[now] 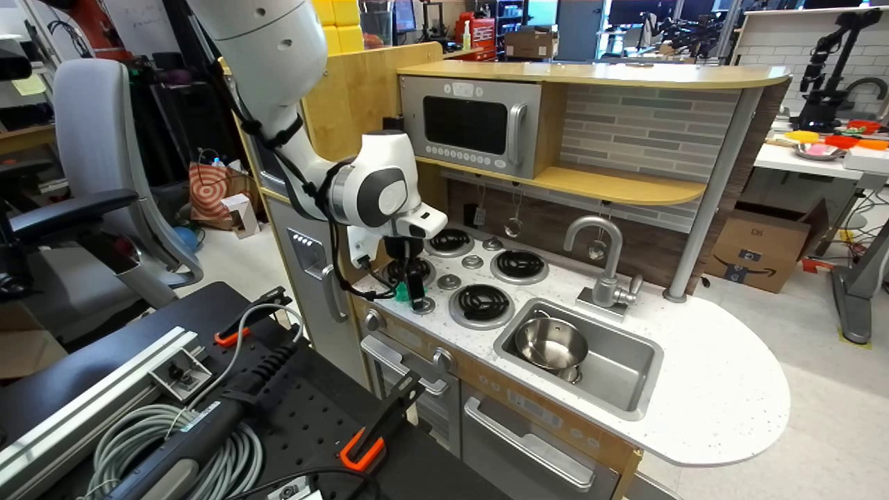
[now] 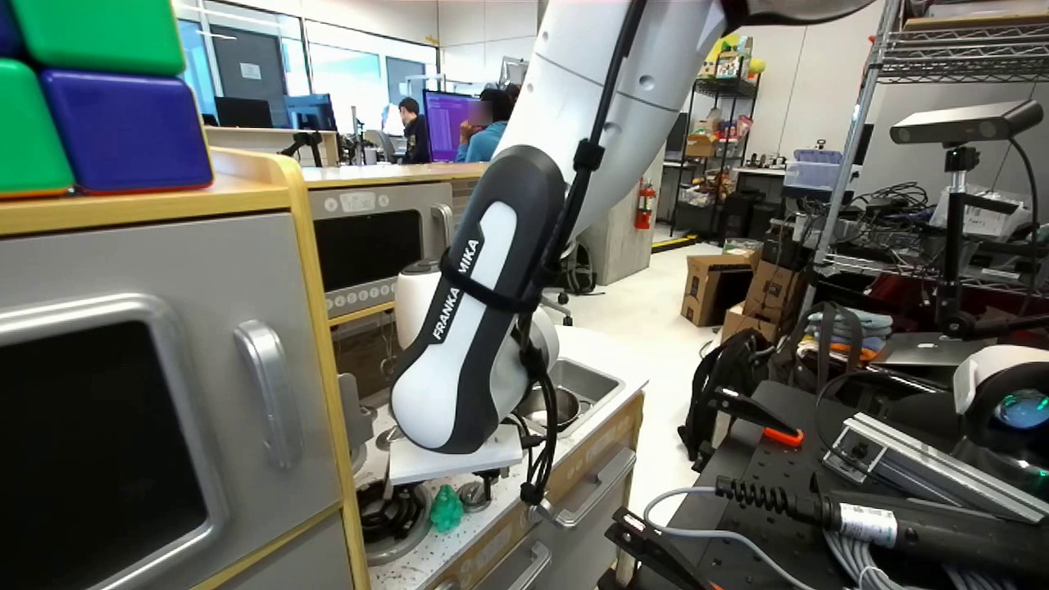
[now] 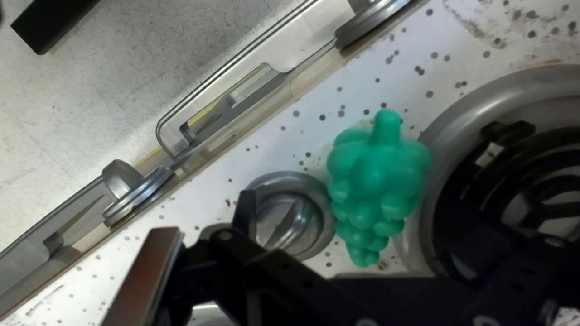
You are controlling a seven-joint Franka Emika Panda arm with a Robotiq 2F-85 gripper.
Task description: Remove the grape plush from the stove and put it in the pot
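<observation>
The green grape plush (image 1: 401,292) lies on the white countertop beside a front burner of the stove (image 1: 482,304). It also shows in an exterior view (image 2: 447,509). In the wrist view the plush (image 3: 376,181) lies between a silver knob and the burner (image 3: 539,190), against or over the burner's rim. My gripper (image 1: 413,283) is low over this corner of the stove. In the wrist view the gripper (image 3: 362,235) is open, its dark fingers spread to either side of the plush; the right one is hard to make out. The steel pot (image 1: 552,344) sits in the sink.
Silver knobs (image 3: 290,222) stand on the countertop and along its front edge. The sink (image 1: 628,371) has a tall faucet (image 1: 608,257) behind it. The microwave (image 1: 472,125) and shelf hang above the stove. A black table (image 1: 326,417) with clamps and cables stands in front.
</observation>
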